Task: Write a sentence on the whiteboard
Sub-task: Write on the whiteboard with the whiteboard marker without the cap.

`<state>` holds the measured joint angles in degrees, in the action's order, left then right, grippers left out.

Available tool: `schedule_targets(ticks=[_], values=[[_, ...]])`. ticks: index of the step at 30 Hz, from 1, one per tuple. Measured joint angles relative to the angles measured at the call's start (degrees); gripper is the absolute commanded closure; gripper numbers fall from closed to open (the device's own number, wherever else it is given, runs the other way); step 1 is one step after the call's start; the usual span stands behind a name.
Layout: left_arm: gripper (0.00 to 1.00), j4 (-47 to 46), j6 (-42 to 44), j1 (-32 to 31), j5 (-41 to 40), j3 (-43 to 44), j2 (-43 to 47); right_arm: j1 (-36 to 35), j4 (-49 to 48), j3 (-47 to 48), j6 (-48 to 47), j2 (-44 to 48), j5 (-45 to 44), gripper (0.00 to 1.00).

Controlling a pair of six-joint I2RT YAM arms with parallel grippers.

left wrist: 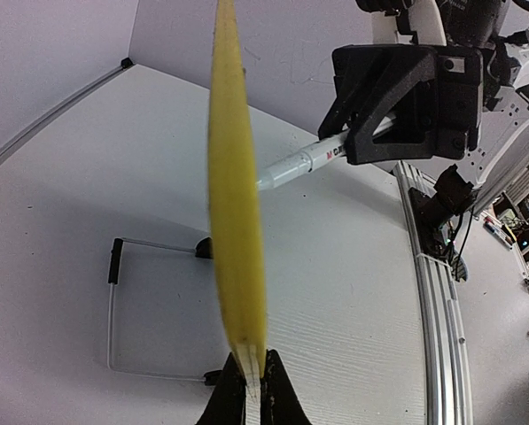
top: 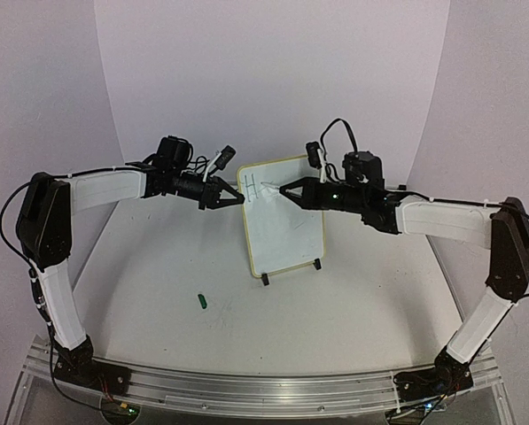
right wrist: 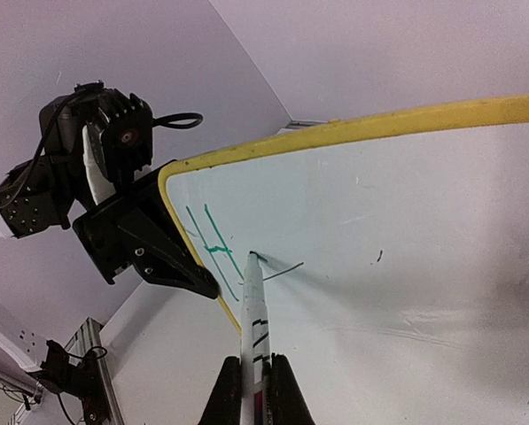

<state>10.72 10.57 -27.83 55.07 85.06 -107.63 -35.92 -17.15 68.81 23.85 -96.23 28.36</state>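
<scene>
Writing has only just begun: of the sentence [right wrist: 213, 246] only a green H and a short stroke show, between the two sets of jaws. The left jaws are clamped on the yellow edge of the upright whiteboard [top: 286, 230], steadying it. The right jaws are closed on the marker [right wrist: 253, 310], whose tip touches the board straight ahead of them. The next letter probably needs light, even pressure and small strokes.

Table [top: 353, 310] bears whiteboard [top: 286, 235] (upright), green cap [top: 203, 301].
</scene>
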Motion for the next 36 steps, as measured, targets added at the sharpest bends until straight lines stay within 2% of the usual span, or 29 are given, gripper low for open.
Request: schedule_targets(ticks=[17, 36], values=[[1.0, 0.4, 0.0, 0.0, -0.2, 0.2, 0.0, 0.0, 0.3, -1.3, -0.4, -0.5, 1.5, 1.0], [1.0, 1.1, 0.0, 0.0, -0.6, 0.5, 0.0, 0.0, 0.7, -1.2, -1.3, 0.1, -0.8, 1.0]])
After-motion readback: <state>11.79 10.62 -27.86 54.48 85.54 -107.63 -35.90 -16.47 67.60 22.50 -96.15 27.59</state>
